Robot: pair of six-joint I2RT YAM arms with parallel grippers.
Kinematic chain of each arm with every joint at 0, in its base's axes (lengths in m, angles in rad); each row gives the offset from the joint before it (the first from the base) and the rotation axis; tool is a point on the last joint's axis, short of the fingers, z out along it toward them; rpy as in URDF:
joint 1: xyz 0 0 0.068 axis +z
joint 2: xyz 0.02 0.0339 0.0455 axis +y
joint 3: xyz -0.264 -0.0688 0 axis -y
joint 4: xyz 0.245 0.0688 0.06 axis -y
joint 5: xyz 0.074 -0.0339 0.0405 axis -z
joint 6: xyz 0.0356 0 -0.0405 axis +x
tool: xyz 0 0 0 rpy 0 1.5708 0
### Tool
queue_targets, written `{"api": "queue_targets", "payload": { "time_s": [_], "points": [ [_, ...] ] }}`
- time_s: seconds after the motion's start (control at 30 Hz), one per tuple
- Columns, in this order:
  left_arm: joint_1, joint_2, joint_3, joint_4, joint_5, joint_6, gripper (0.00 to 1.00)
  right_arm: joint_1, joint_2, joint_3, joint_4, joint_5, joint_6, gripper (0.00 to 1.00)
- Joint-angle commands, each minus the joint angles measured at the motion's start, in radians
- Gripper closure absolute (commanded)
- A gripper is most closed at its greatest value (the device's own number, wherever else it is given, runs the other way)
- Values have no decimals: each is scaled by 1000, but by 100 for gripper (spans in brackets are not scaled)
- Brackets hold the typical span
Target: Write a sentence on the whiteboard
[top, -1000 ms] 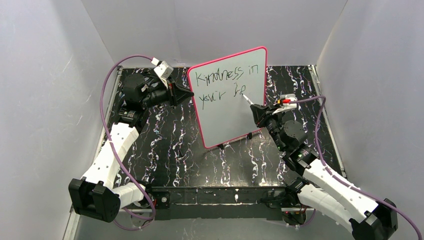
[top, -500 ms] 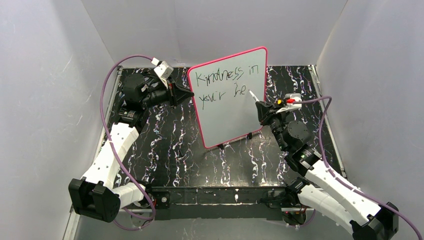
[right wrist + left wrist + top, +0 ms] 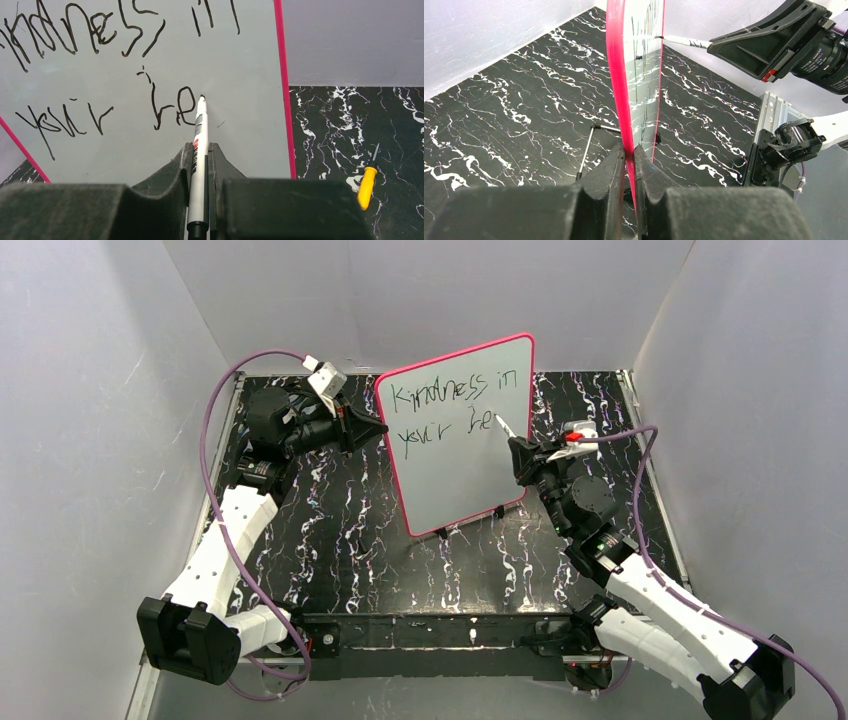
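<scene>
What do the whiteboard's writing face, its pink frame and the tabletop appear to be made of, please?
The whiteboard face looks like smooth, glossy coated sheet, reflective at a grazing angle. The pink frame seems moulded plastic, evenly coloured with rounded corners. The tabletop looks like black marble-patterned laminate or film, possibly stone.

The whiteboard [image 3: 462, 472] reads "Kindness in your he" (handwritten, dark).

Plain grey walls [image 3: 90, 390] on 3 sides, black tabletop [image 3: 350, 530] w/ white marbling.
</scene>
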Motion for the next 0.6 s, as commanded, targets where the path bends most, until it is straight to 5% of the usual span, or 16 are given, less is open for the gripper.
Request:
{"api": "queue_targets", "payload": {
  "time_s": [0.0, 0.57],
  "points": [
    [-13, -15, -8, -32, 36, 4, 100, -5, 1, 45, 28, -25, -8, 99],
    [-13, -11, -8, -32, 38, 4, 100, -5, -47, -32, -58, -3, 63, 99]
  ]
}}
